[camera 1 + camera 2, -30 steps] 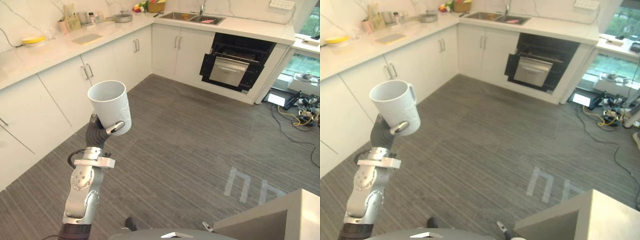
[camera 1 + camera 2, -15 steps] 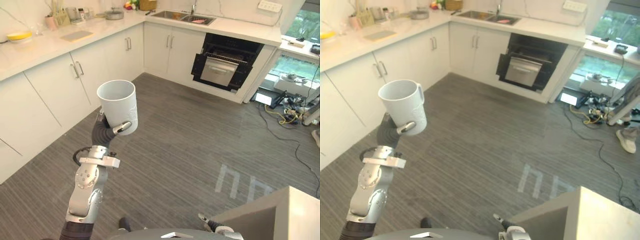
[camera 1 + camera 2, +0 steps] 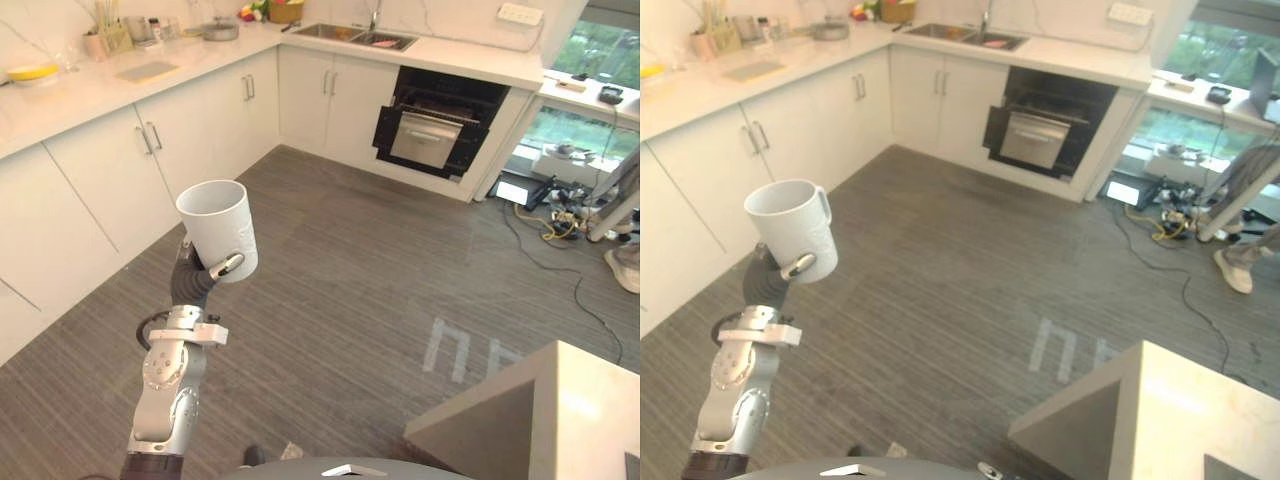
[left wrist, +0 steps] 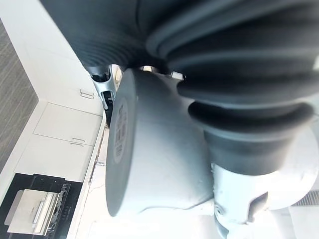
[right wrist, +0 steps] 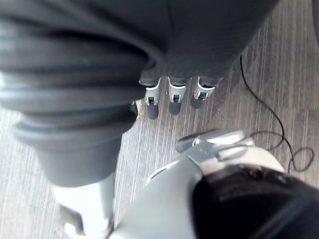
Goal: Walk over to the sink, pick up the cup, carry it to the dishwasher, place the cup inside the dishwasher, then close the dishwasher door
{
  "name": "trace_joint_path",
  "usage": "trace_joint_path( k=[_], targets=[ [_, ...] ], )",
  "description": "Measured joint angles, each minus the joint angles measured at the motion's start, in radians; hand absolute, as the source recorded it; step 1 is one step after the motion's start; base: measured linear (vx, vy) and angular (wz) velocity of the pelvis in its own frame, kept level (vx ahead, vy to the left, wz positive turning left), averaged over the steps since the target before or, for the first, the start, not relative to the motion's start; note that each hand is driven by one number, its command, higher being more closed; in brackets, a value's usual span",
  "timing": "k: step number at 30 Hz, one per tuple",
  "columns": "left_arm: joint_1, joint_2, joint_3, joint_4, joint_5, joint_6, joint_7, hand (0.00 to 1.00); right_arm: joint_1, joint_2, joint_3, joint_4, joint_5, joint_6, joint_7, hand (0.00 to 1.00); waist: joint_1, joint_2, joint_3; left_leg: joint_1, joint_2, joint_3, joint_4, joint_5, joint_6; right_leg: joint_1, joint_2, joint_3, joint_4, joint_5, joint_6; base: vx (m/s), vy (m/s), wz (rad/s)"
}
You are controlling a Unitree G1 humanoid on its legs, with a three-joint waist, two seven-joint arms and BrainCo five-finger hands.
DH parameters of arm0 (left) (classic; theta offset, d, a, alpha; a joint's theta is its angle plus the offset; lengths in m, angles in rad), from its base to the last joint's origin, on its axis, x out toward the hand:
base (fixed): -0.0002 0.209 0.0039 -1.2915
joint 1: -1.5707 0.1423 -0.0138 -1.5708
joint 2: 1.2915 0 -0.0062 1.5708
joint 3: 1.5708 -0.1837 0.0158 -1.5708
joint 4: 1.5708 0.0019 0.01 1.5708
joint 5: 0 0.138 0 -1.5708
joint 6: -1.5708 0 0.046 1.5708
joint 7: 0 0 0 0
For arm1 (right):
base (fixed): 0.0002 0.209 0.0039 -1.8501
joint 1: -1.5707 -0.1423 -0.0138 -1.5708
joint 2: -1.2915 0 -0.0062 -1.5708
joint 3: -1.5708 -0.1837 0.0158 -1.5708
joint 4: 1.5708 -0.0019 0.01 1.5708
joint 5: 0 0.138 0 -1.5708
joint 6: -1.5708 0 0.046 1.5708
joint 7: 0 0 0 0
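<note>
A white cup (image 3: 217, 228) stands upright, mouth up, in my left hand (image 3: 190, 280), which is raised over the grey floor with its thumb and fingers curled round the cup's lower part. The left wrist view shows the cup's base and side (image 4: 149, 164) from very close, with a fingertip (image 4: 102, 84) against it. The dishwasher (image 3: 440, 125), dark with its silver-fronted door hanging open, sits under the far counter, well ahead and to the right of the cup. The sink (image 3: 365, 38) lies in the counter above and left of it. My right hand (image 5: 172, 97) hangs over the floor with relaxed fingers.
White cabinets (image 3: 120, 170) run along the left and far walls, with a yellow bowl (image 3: 30, 73) and utensils on the counter. A white-topped counter corner (image 3: 530, 420) juts in at the lower right. Cables and clutter (image 3: 560, 210) lie by the window, beside a person's shoe (image 3: 1235, 272).
The whole picture has shifted as the camera moved and turned right. The cup stays held the same way in my left hand. More of the window side and the person's shoe have come into view.
</note>
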Motion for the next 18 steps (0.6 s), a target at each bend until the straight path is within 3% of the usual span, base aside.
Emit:
trace_joint_path(
  k=[4, 8, 10, 12, 15, 17, 18],
  targets=[
    [0.022, -0.010, 0.000, 0.017, -0.044, -0.031, -0.006, 1.00, 0.004, 0.000, 0.012, -0.005, 0.119, 0.003, 0.081, 0.00, 0.012, -0.002, 0.001, 0.002, -0.005, -0.028, 0.000, 0.008, -0.006, 0.003, 0.003, -0.003, 0.038, -0.029, -0.009, 0.11, -0.046, 0.26],
    [0.045, -0.012, -0.002, 0.006, -0.054, -0.050, -0.012, 1.00, 0.003, -0.003, 0.018, 0.020, 0.132, 0.010, 0.087, 0.00, 0.043, -0.006, 0.006, 0.028, -0.003, -0.051, 0.009, -0.004, -0.023, 0.037, 0.007, 0.007, 0.048, -0.053, 0.001, 0.10, -0.071, 0.22],
    [0.063, -0.014, -0.007, -0.002, -0.063, -0.063, -0.011, 1.00, -0.017, -0.007, 0.018, 0.021, 0.131, 0.012, 0.088, 0.00, 0.057, -0.001, 0.030, -0.055, 0.025, -0.041, 0.223, -0.114, -0.035, 0.039, 0.012, 0.006, 0.079, -0.071, -0.001, 0.02, -0.083, -0.06],
    [0.076, -0.016, -0.017, -0.002, -0.070, -0.065, -0.011, 1.00, -0.025, -0.020, 0.017, 0.019, 0.132, 0.011, 0.103, 0.00, 0.057, 0.022, 0.043, -0.124, 0.067, -0.018, 0.391, -0.188, -0.038, 0.047, 0.032, -0.004, 0.096, -0.084, -0.005, -0.03, -0.027, 0.04],
    [0.074, -0.032, -0.008, -0.002, -0.070, -0.065, -0.025, 1.00, -0.026, -0.024, 0.016, 0.019, 0.129, 0.007, 0.113, 0.00, 0.061, 0.024, 0.052, -0.137, 0.089, 0.018, 0.420, -0.194, -0.035, 0.057, 0.040, -0.014, 0.104, -0.101, -0.018, -0.05, -0.014, 0.25],
    [0.078, -0.057, 0.021, -0.004, -0.070, -0.065, -0.040, 1.00, -0.049, -0.027, 0.008, 0.022, 0.120, 0.009, 0.119, 0.00, 0.085, 0.013, 0.111, -0.175, 0.090, 0.008, 0.504, -0.211, -0.069, 0.093, 0.032, -0.007, 0.090, -0.112, -0.029, -0.14, -0.025, 0.11],
    [0.089, -0.057, 0.029, -0.008, -0.070, -0.065, -0.044, 1.00, -0.051, -0.031, 0.005, 0.024, 0.109, 0.009, 0.125, 0.00, 0.096, 0.024, 0.114, -0.193, 0.088, -0.003, 0.480, -0.225, -0.075, 0.095, 0.027, -0.005, 0.087, -0.112, -0.030, -0.19, -0.010, 0.02]
  ],
)
